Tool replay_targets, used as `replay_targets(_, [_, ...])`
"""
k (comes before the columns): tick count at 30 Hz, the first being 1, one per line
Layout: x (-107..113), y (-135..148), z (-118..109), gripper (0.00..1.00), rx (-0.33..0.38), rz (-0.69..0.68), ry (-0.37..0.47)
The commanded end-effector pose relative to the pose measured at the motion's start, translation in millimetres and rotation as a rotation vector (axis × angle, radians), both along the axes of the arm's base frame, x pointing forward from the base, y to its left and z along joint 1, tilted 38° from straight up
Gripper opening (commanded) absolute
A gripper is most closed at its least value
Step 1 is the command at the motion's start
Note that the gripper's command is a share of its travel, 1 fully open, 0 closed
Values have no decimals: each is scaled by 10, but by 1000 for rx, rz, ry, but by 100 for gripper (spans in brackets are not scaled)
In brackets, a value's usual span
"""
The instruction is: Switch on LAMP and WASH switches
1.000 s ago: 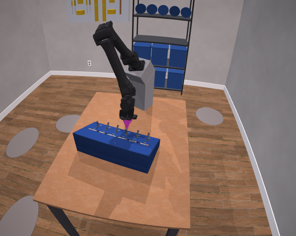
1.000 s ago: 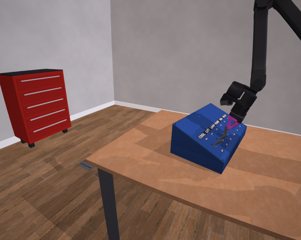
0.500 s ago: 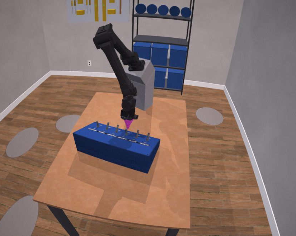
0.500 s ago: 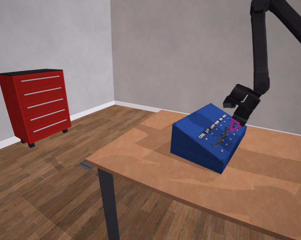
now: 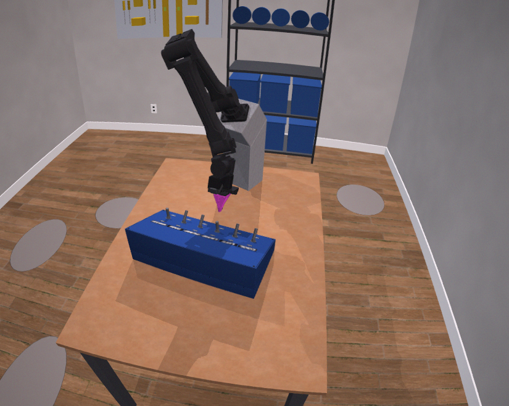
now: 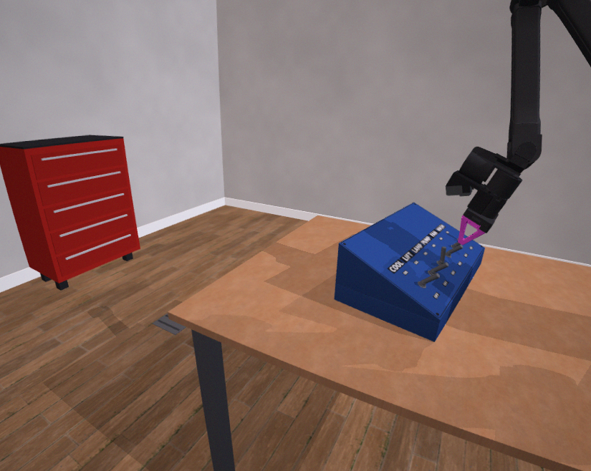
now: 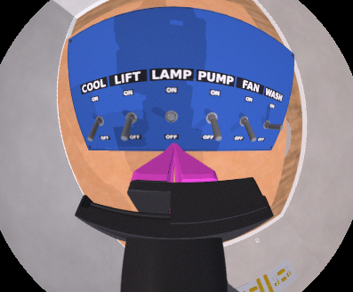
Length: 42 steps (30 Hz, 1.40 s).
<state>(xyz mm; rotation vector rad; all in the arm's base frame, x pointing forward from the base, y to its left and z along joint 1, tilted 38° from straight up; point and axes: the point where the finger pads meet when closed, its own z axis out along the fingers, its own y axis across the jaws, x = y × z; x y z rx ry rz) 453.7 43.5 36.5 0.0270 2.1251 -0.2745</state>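
The blue console [image 5: 200,247] sits on the table with six toggle levers in a row. In the wrist view its labels read COOL, LIFT, LAMP, PUMP, FAN, WASH. The COOL [image 7: 94,127], LIFT [image 7: 129,125], PUMP [image 7: 214,126] and FAN [image 7: 247,127] levers lean toward their OFF marks. The LAMP lever [image 7: 172,116] points straight at the camera, between its ON and OFF marks. The WASH lever [image 7: 272,126] is at the edge of the view and I cannot tell its position. My gripper [image 7: 174,147] is shut and empty, its magenta tip just on the OFF side of the LAMP lever [image 5: 217,226]. It also shows in the top and exterior views [image 5: 220,208] [image 6: 461,241].
The grey arm pedestal [image 5: 248,148] stands on the table behind the console. A shelf with blue bins [image 5: 274,95] is at the back wall. A red drawer chest [image 6: 67,202] stands on the floor away from the table.
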Motion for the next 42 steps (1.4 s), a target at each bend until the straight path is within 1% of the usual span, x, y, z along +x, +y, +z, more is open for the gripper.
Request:
replay_targets(1, [-221,139,167,0,23,15,-11])
replay_targets(7, [-555,209,366,0,23,15,-11])
replay_targets(9, [-555,209,366,0,23,15,-11])
replay_targets(13, [-685,236,444,0,23,15,-11])
replay_targets(17, [-730,246,472,0,23,14,-11])
replay_targets(18, [-732,248,472,0,24,15,-11])
replay_targets(19, [-734,248,396,0,16,15,10])
replay_targets(20, [-732,229,378,100,14,10,15])
replay_targets(24, [-719,230,455,100,23,10,-6])
replay_targets(42, [-719,230,455,100,23,10,-6])
